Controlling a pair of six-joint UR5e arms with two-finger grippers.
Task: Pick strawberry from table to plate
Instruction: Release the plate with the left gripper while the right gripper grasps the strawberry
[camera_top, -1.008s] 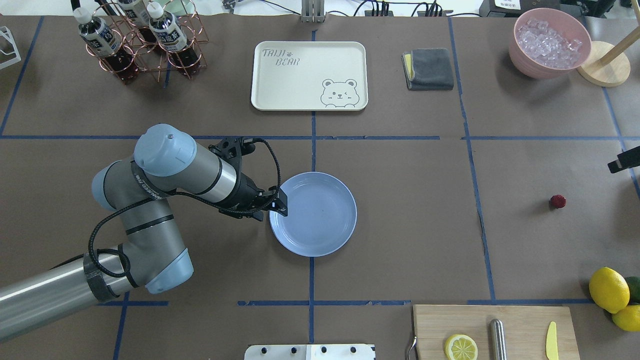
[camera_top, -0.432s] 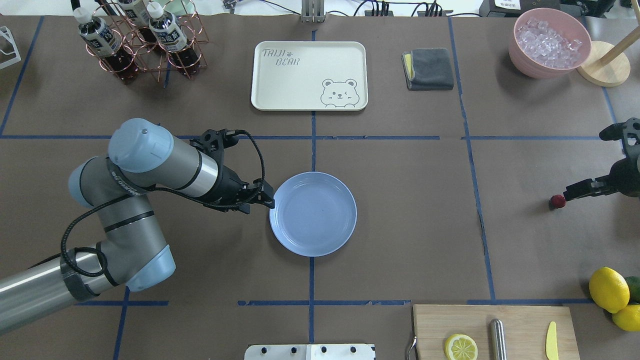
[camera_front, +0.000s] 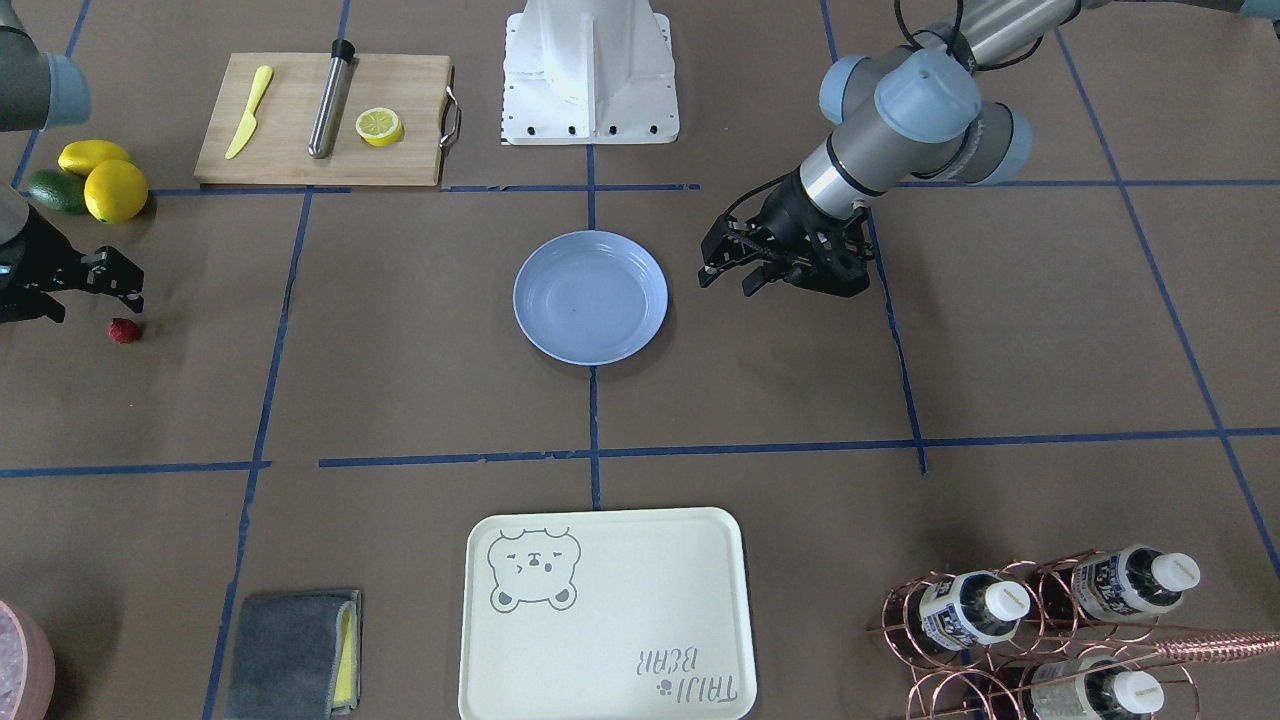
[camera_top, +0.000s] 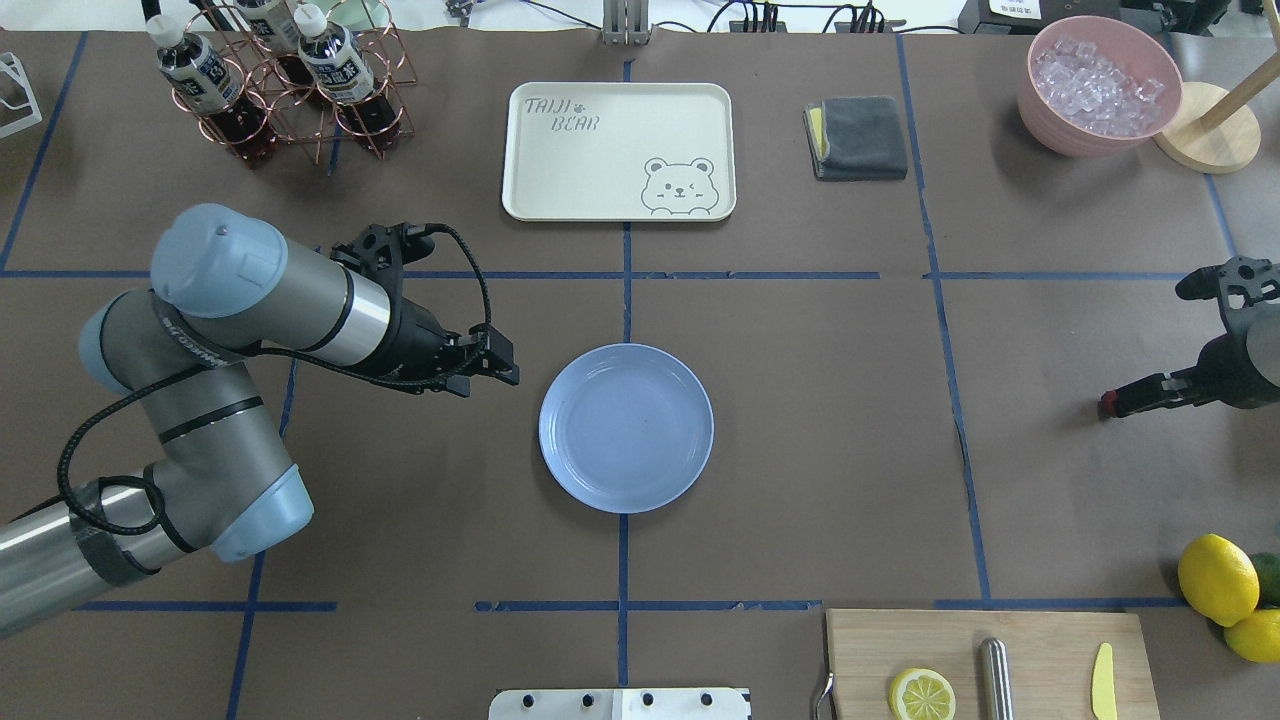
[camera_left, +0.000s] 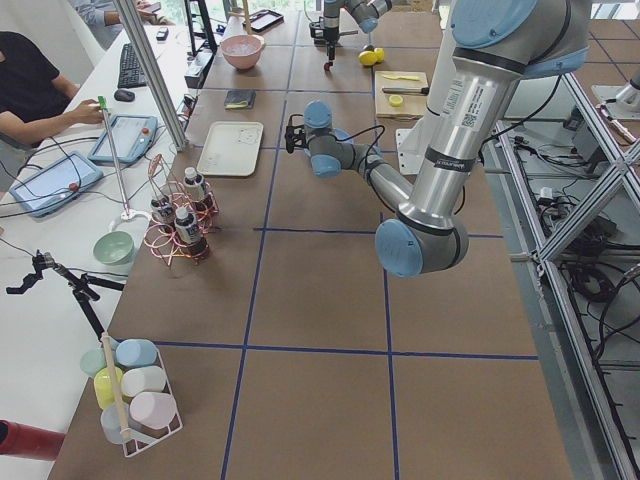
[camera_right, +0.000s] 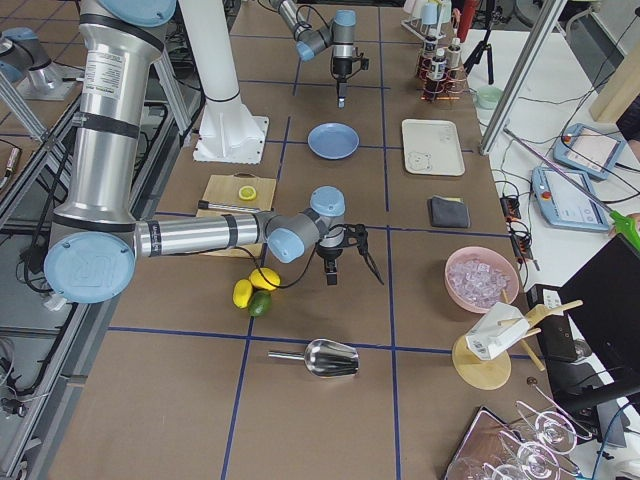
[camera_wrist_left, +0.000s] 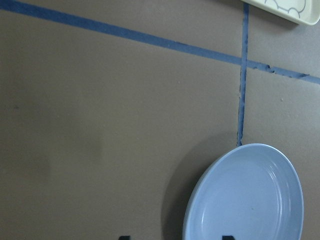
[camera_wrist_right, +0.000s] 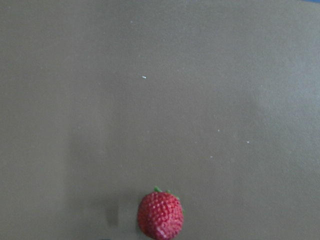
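The small red strawberry (camera_front: 123, 330) lies on the brown table (camera_top: 820, 420) at my far right, and it shows small at the bottom of the right wrist view as strawberry (camera_wrist_right: 160, 215). My right gripper (camera_front: 122, 288) hovers just over it, open and empty; from overhead the right gripper (camera_top: 1108, 405) partly covers the berry. The light blue plate (camera_top: 626, 428) sits empty at the table's centre. My left gripper (camera_top: 490, 378) hangs open and empty a little left of the plate (camera_wrist_left: 250, 200).
A cutting board (camera_top: 1040, 640) with a lemon half, a metal rod and a yellow knife sits front right. Lemons (camera_top: 1217, 578) lie beside it. At the back stand a cream tray (camera_top: 620, 150), a grey cloth (camera_top: 860, 137), a pink bowl (camera_top: 1040, 100) and a bottle rack (camera_top: 290, 90).
My left gripper has drawn back leftward off the plate's rim. My right arm has come in from the right edge and now sits over the strawberry.
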